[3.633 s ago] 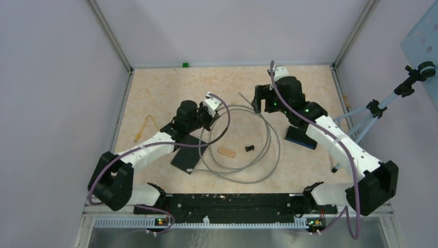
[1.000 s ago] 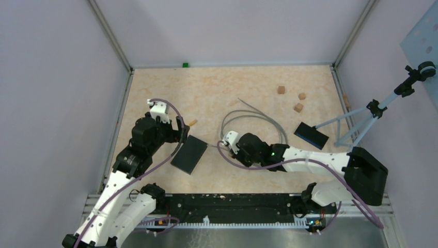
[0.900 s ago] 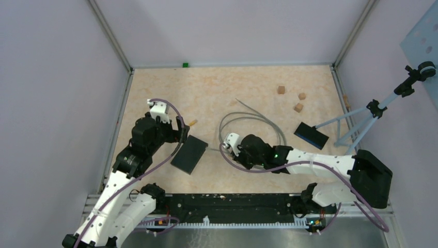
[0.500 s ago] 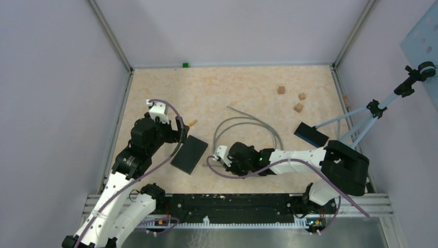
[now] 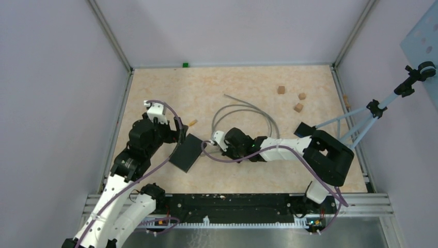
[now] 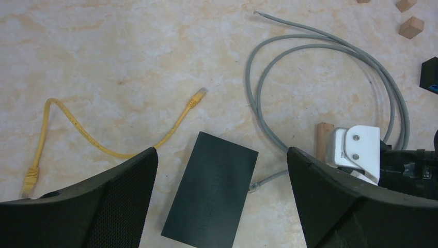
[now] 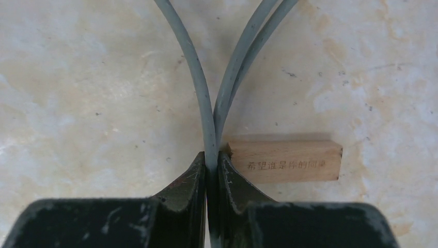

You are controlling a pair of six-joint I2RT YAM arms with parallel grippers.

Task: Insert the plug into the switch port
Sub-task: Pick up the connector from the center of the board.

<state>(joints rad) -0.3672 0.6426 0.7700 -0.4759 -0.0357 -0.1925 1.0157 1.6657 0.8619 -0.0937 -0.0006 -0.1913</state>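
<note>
Dragged gray cable (image 7: pixel 199 93) leftward, plug (image 6: pixel 252 187) now just beside switch (image 6: pixel 212 191). Clamped right end effector (image 7: pixel 209 160) on cable by wooden block (image 7: pixel 285 159). Spread left end effector (image 6: pixel 221 153) wide.

Tabletop (image 7: pixel 77 77): matt, beige marbled finish, lightly speckled. Grey cable (image 7: pixel 192 67): smooth, dull rubbery sheath. Wooden block (image 7: pixel 286 160): pale bare wood with characters marked on its face. Switch (image 6: pixel 212 191): matt black plastic casing. Yellow cable (image 6: pixel 67 121): smooth plastic jacket. Jaws of the right gripper (image 7: pixel 210 170): matt black, scuffed pale at the edges. Jaws of the left gripper (image 6: pixel 221 151): fine mesh texture.
</note>
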